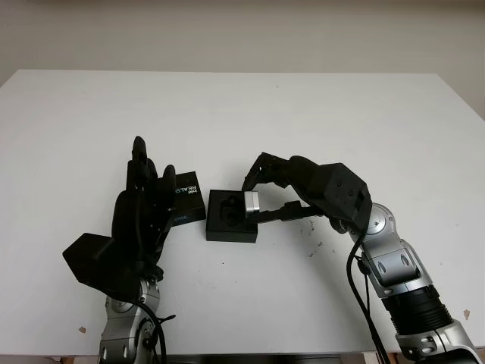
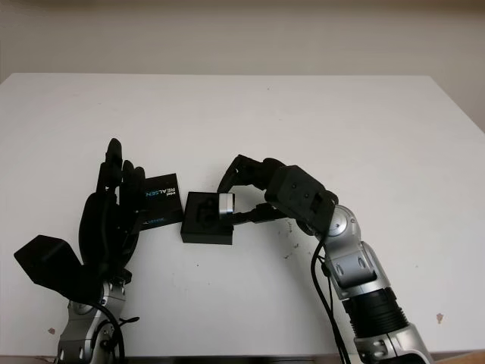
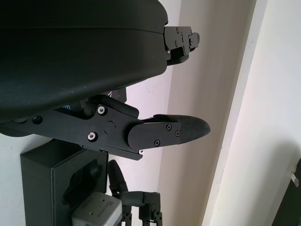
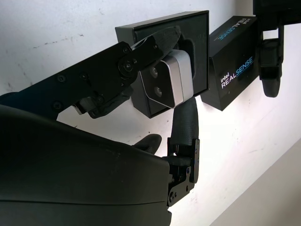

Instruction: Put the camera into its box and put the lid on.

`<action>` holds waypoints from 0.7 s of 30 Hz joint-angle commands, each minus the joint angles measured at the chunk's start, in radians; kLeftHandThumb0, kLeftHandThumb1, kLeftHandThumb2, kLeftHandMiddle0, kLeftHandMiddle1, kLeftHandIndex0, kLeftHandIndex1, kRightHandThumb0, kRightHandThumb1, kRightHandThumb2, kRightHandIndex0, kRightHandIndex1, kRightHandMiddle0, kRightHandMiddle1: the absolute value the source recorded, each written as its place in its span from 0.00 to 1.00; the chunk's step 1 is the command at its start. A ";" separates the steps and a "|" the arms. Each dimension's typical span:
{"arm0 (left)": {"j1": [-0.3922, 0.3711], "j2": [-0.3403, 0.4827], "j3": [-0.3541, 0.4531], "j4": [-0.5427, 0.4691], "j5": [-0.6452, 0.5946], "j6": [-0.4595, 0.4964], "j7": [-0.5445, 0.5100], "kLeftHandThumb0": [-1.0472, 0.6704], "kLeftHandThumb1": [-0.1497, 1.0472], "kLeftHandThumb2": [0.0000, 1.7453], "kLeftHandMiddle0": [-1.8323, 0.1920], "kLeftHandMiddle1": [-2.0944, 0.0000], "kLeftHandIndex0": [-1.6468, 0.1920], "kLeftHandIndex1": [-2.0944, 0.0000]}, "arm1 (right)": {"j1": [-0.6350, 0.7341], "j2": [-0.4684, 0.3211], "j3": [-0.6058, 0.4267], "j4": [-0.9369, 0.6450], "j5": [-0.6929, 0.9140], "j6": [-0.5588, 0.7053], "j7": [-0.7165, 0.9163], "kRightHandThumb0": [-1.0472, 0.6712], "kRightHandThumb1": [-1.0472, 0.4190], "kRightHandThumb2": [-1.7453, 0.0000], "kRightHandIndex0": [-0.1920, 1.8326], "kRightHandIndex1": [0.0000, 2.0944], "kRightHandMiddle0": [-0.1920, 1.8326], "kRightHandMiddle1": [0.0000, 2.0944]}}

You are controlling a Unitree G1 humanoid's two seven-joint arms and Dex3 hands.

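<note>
White table point(image 1: 318, 114), matte top, a few small dark specks near the right-centre and near edge. Two items sit directly on it, both left of centre: open black box point(image 1: 231, 217) with a moulded insert, and just to its left the black lid point(image 1: 187, 199) printed "REALSENSE", lying at a slight angle. Box and lid nearly touching at the corners.
</note>
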 commanded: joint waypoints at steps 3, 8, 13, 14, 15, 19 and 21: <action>0.010 -0.007 -0.008 -0.008 0.004 -0.011 0.002 0.29 1.00 0.24 0.93 0.97 0.95 0.98 | 0.005 -0.010 0.013 0.013 -0.011 -0.004 0.003 0.42 0.10 0.97 0.17 0.29 0.25 0.91; 0.013 -0.008 -0.010 -0.008 0.006 -0.010 0.002 0.29 1.00 0.24 0.93 0.97 0.95 0.98 | 0.004 -0.009 0.031 0.013 -0.036 -0.007 -0.009 0.42 0.10 0.97 0.17 0.29 0.25 0.91; 0.015 -0.009 -0.016 -0.004 0.016 -0.022 0.001 0.29 1.00 0.25 0.93 0.98 0.95 0.98 | 0.021 -0.015 0.075 -0.021 -0.103 -0.044 -0.031 0.29 0.10 0.97 0.09 0.23 0.06 0.74; 0.015 -0.010 -0.018 -0.004 0.016 -0.021 0.002 0.29 1.00 0.25 0.93 0.98 0.95 0.98 | 0.024 -0.021 0.085 -0.026 -0.112 -0.069 -0.028 0.28 0.10 0.97 0.08 0.20 0.04 0.70; 0.016 -0.011 -0.019 -0.005 0.015 -0.021 0.003 0.29 1.00 0.25 0.93 0.98 0.95 0.98 | 0.026 -0.025 0.091 -0.028 -0.118 -0.088 -0.027 0.26 0.10 0.97 0.06 0.16 0.03 0.58; 0.019 -0.018 -0.023 -0.009 0.017 -0.016 0.011 0.29 1.00 0.25 0.93 0.97 0.94 0.97 | 0.031 -0.025 0.101 -0.029 -0.131 -0.132 -0.023 0.26 0.11 0.97 0.03 0.08 0.01 0.39; 0.021 -0.019 -0.026 -0.011 0.019 -0.016 0.013 0.29 1.00 0.25 0.93 0.97 0.94 0.97 | 0.033 -0.022 0.102 -0.026 -0.135 -0.145 -0.029 0.26 0.11 0.97 0.03 0.07 0.01 0.37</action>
